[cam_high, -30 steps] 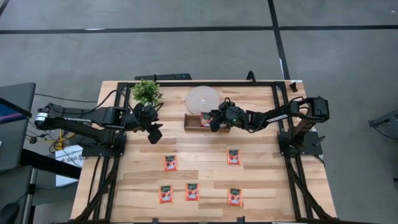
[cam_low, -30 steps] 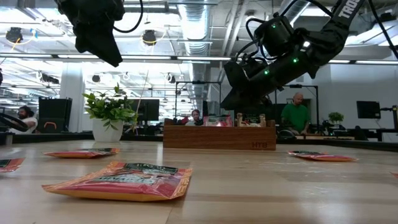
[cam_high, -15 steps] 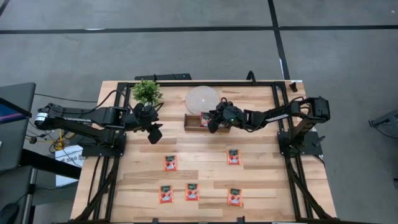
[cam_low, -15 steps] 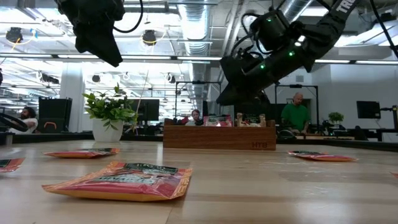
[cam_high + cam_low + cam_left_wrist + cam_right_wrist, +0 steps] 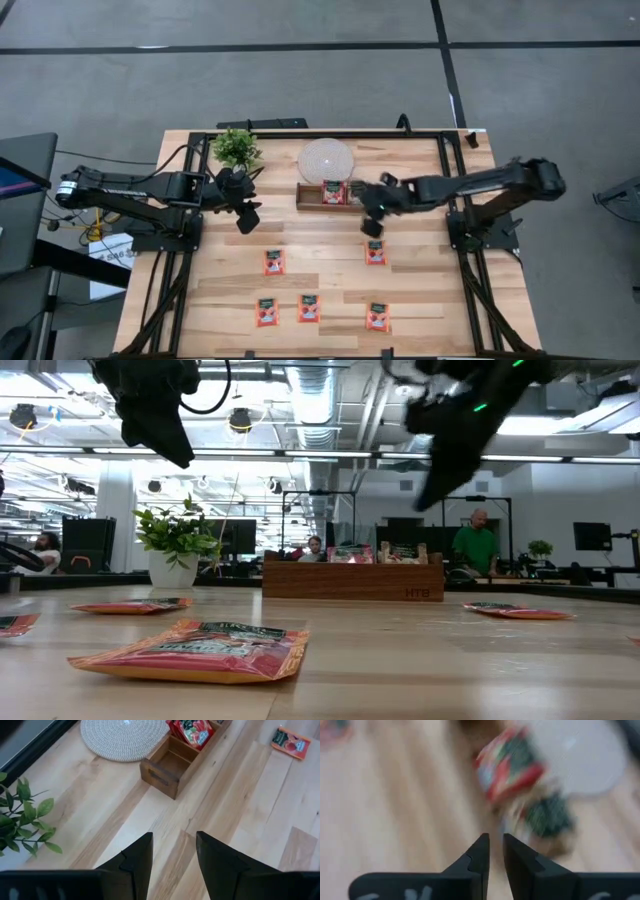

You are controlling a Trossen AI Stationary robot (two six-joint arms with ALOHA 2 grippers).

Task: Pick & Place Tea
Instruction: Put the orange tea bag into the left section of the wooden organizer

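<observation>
Several red tea packets lie flat on the table: one [image 5: 274, 262], one [image 5: 375, 252] and three in the near row, such as [image 5: 309, 308]. The wooden box [image 5: 312, 195] holds upright tea packets [image 5: 333, 192], which also show in the left wrist view [image 5: 192, 730]. My right gripper [image 5: 370, 228] hovers between the box and a flat packet, with only a narrow gap between its fingers [image 5: 495, 840], and holds nothing. My left gripper [image 5: 248, 218] hangs open [image 5: 174, 837] left of the box.
A round woven mat [image 5: 326, 160] lies behind the box, and a potted plant [image 5: 236, 148] stands at the far left. A black frame runs along the table's far edge [image 5: 330, 133]. People sit and stand in the room beyond the table [image 5: 476, 545].
My right gripper has drawn back from over the wooden box toward the table's near edge and a little to the right. It has risen and moves fast, and its wrist view is blurred. The packets in the box now show uncovered. My left arm has kept still.
</observation>
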